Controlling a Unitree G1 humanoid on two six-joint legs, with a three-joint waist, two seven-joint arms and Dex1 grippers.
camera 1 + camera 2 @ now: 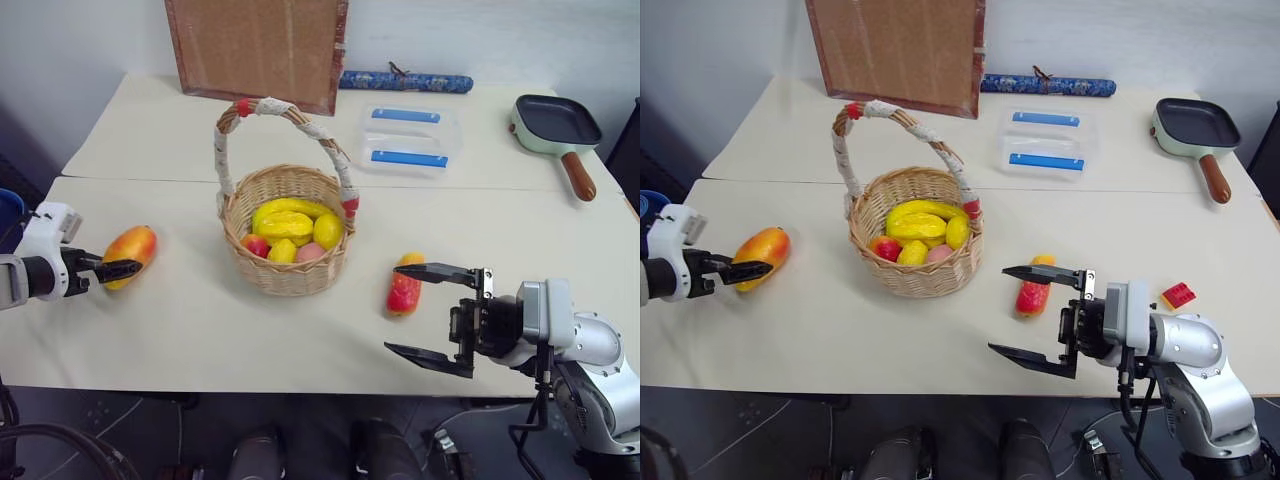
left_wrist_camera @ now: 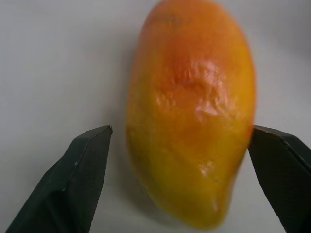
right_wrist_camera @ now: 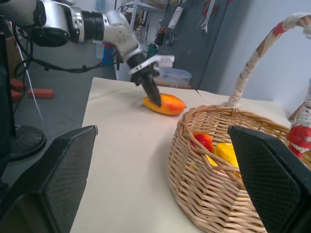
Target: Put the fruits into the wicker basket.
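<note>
Mango and red fruit lie flanking wicker basket.

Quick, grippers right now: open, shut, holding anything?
Left gripper: open, its fingers either side of the mango on the table, not closed on it.
Right gripper: open, holding nothing, near the red-orange fruit.

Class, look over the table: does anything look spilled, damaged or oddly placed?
Nothing is spilled or damaged. The mango and the slim red-orange fruit lie loose on the table, outside the wicker basket.
</note>
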